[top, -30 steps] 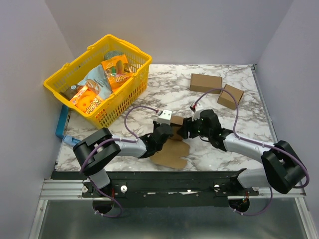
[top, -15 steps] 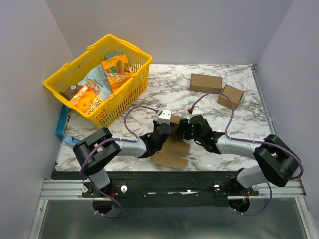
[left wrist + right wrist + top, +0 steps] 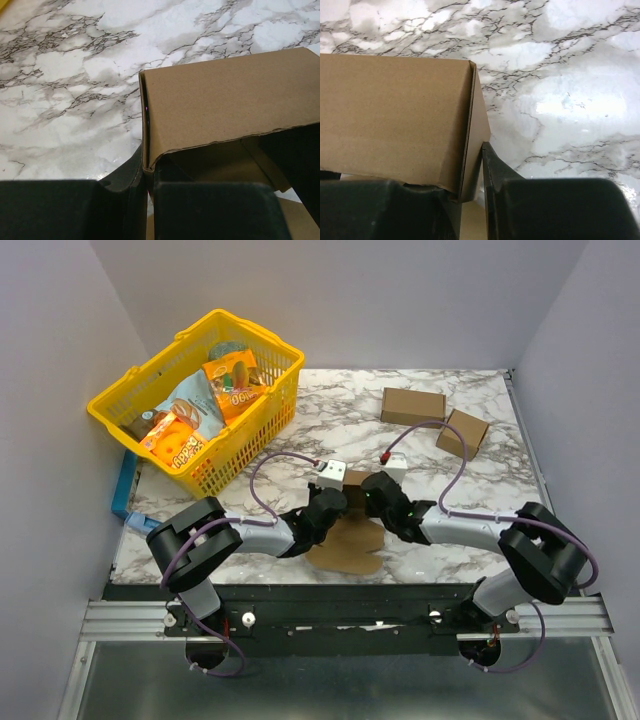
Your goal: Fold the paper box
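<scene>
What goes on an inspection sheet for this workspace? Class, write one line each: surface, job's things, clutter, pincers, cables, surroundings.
Surface: marble-patterned table.
Job's things: paper box part folded, one wall raised, rounded flap lying flat at the near side.
Clutter: yellow basket holding snack packets, far left; long cuboid and squarish cuboid, far right; blue item beside the basket.
Pincers: left pincer and right pincer each shut on an end of the raised wall.
Cables: purple cables loop over both arms.
Surroundings: grey walls; metal rail at the near edge.

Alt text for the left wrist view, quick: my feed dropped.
The left gripper pinches the end of a raised, doubled wall of the paper box between its black fingers. Grey-veined white marble table fills the background.
</scene>
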You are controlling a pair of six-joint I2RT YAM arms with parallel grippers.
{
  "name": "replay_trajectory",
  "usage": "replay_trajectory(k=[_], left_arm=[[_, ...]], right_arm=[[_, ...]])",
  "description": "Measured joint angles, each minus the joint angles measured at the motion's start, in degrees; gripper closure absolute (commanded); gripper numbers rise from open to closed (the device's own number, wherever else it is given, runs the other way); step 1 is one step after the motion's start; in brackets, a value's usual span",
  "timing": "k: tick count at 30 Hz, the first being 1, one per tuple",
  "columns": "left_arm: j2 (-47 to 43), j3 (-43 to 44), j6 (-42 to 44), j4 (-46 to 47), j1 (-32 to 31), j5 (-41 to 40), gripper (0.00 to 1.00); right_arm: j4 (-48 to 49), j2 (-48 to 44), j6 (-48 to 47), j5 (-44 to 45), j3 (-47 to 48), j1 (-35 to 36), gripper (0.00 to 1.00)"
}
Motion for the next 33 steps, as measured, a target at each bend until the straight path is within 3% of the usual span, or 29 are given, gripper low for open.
replay_trajectory(k=[14, 23, 33], left_arm=[[0.0, 0.02, -1.11, 0.35, 0.07, 1.01, 1.0], [0.0, 0.02, -1.07, 0.55, 0.0, 1.14, 1.0], [-0.04, 0.02, -0.39, 0.79, -0.42, 1.75, 1.0]], right_arm=[[-8.81, 4.37, 8.15, 8.13, 6.25, 0.92, 0.86], [-11.96, 4.57, 10.21, 9.94, 7.15, 1.4, 0.99], [-20.79, 4.72, 15.3, 10.45, 10.05, 1.03, 0.99]])
